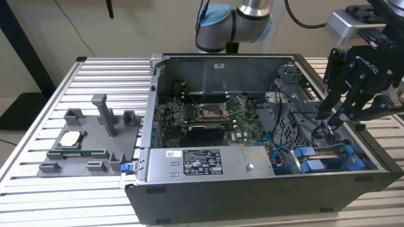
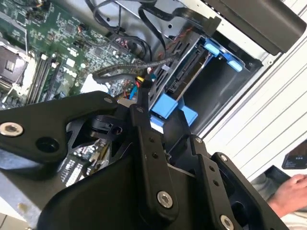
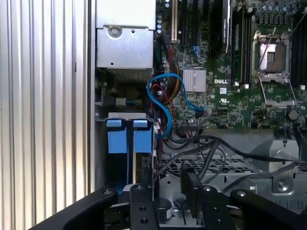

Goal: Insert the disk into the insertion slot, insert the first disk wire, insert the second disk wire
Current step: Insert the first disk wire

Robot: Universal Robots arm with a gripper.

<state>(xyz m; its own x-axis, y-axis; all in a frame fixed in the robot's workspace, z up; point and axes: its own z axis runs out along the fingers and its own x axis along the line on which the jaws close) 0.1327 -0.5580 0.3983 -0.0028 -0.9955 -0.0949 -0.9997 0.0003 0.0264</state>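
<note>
Black two-fingered end effector (image 1: 329, 119), hanging tips-down above the open dark grey metal computer case (image 1: 252, 201), at the exterior view's right; fingers spread apart, gripping nothing. Silver-grey disk in its bright blue plastic carrier frame (image 1: 313, 161) seated in the bay at the case's near corner on that same side, just below the tips. In the second wrist view, one fingertip (image 2: 138, 115) close to a small connector on red, yellow and black leads (image 2: 140, 82); apart, not touching.

Biggest risk, by judgement: snagging. Loose black cables (image 3: 211, 149) looped below the fingers, thin blue cable (image 3: 165, 108) arching just beyond; easy to hook one and drag it across the green motherboard (image 3: 230, 96). Also possible: pinching leads rather than plug body, hence a twisted grip, a skewed push, bent contacts or a plug only half home. Worth watching too: a person's hand (image 2: 292, 189) near the edge of the ribbed aluminium surface (image 2: 259, 122).
</note>
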